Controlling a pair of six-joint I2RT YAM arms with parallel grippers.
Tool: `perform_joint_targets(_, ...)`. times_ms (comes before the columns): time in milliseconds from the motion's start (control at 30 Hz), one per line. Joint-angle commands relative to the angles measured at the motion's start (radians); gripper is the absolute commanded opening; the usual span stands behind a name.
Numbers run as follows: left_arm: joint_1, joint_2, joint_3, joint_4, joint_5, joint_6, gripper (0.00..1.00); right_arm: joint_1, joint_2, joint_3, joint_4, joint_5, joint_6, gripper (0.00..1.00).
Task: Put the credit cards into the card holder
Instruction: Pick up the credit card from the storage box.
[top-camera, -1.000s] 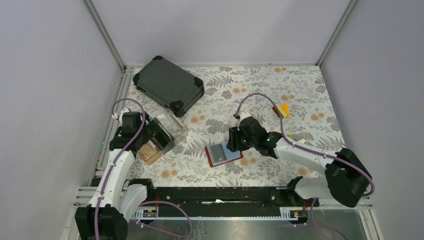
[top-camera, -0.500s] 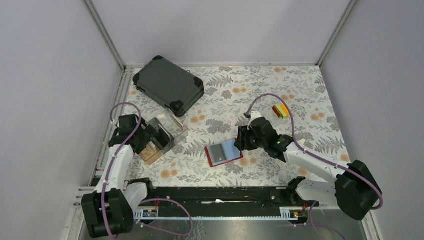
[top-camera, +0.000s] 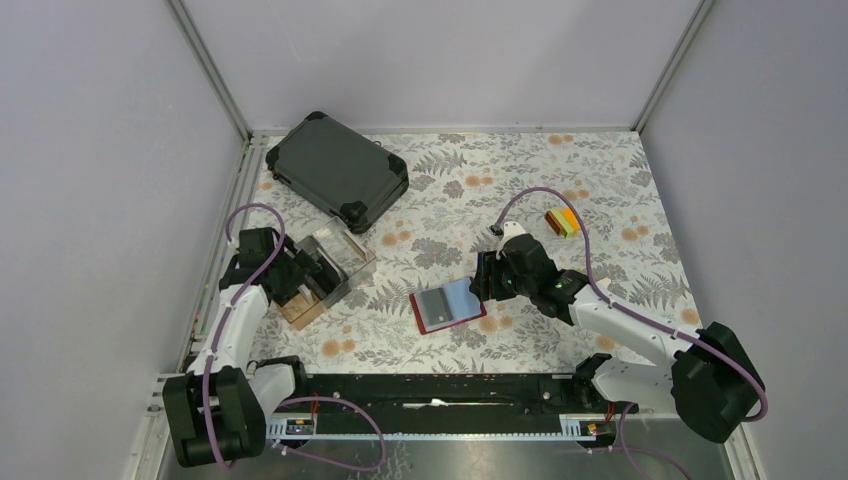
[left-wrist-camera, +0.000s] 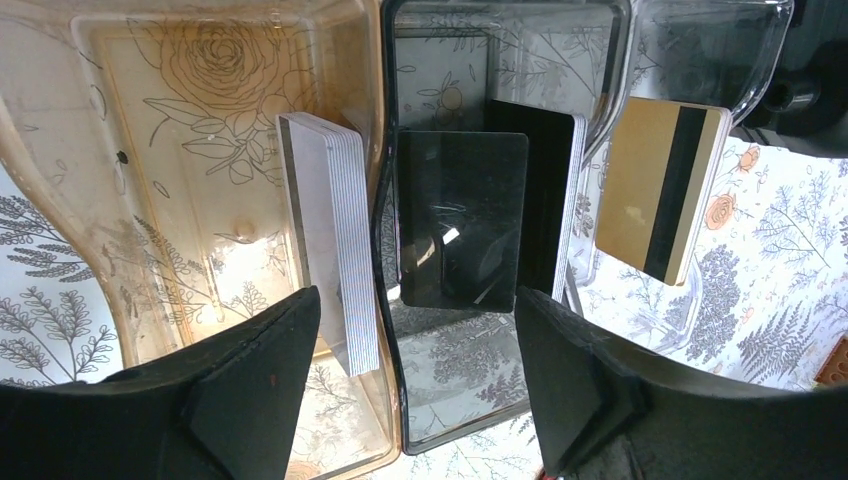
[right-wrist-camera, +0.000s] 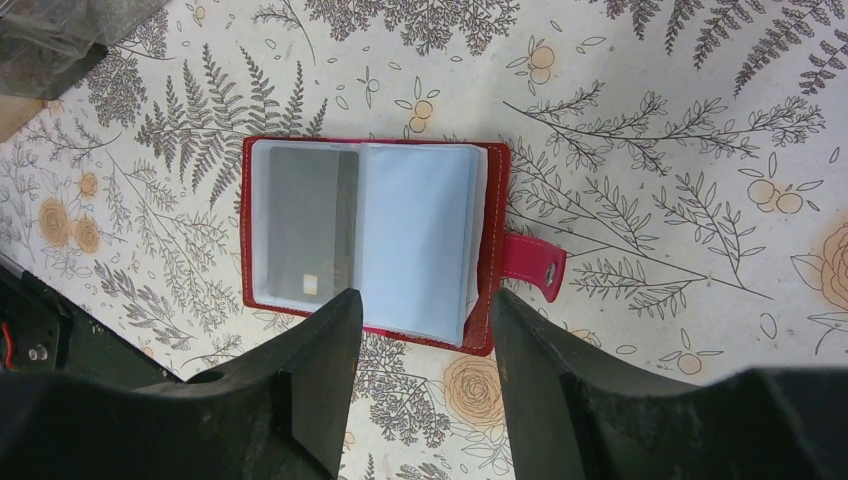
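The left end effector (left-wrist-camera: 410, 400) hangs open over the box (left-wrist-camera: 200, 120) of upright cards (left-wrist-camera: 462, 215). The right end effector (right-wrist-camera: 425, 395), open and empty, hangs above the holder (right-wrist-camera: 527, 263), which lies unfolded on the counter (right-wrist-camera: 650, 100).
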Motion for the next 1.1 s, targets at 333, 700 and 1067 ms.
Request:
perform_joint_targets(333, 0.006, -0.081, 0.016, 0.032, 0.010, 0.021, 0.70, -0.012, -0.013, -0.001, 0.013, -0.017, -0.003, 0.58)
perform_joint_targets(700, 0.006, -0.059, 0.015, 0.012, 0.000, 0.018, 0.41, -0.013, -0.002, -0.002, 0.014, -0.023, 0.001, 0.57)
perform_joint_targets(1067, 0.006, -0.080, 0.021, -0.015, -0.054, 0.013, 0.36, -0.013, 0.010, -0.002, 0.016, -0.030, -0.002, 0.57)
